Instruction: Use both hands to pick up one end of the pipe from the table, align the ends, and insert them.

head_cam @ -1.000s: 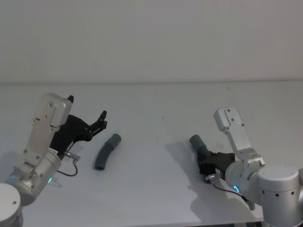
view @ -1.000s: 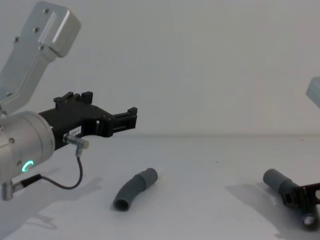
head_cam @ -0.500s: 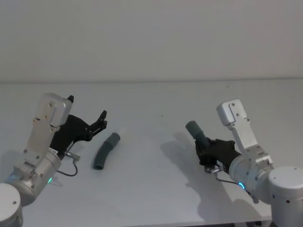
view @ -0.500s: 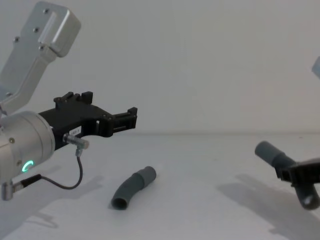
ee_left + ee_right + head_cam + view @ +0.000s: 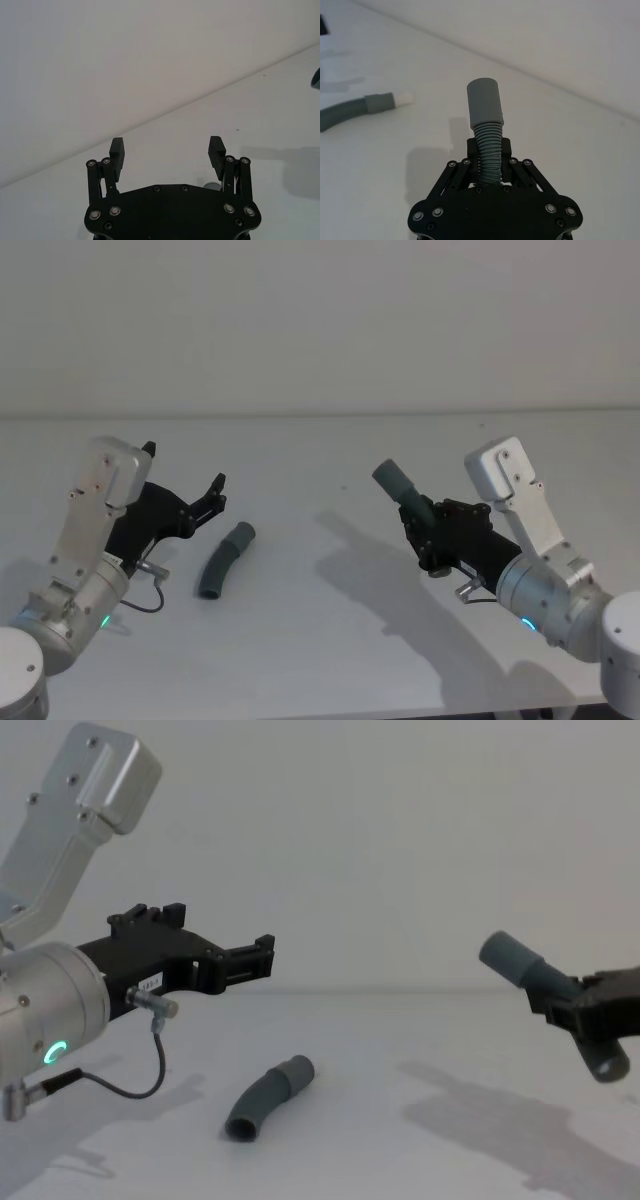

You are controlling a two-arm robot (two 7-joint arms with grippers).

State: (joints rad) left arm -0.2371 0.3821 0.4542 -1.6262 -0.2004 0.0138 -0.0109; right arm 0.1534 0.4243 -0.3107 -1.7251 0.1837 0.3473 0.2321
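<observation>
One dark grey pipe (image 5: 224,559) piece lies bent on the white table (image 5: 300,445), left of centre, also in the chest view (image 5: 266,1097). In the right wrist view this lying piece (image 5: 350,113) has a lighter collar and a short white tip (image 5: 403,98). My left gripper (image 5: 186,468) hovers open just left of and above it, nothing between its fingers (image 5: 116,148). My right gripper (image 5: 428,530) is shut on the other, ribbed pipe piece (image 5: 489,150), held in the air with its collar end (image 5: 394,480) pointing up and toward the left arm (image 5: 510,958).
A plain pale wall rises behind the table's far edge (image 5: 330,416). Shadows of the right arm fall on the table's middle (image 5: 370,570). A thin black cable (image 5: 140,1088) loops under the left wrist.
My right gripper has lifted its pipe piece off the table and carried it up and toward the middle. The left arm and the lying piece have not moved.
</observation>
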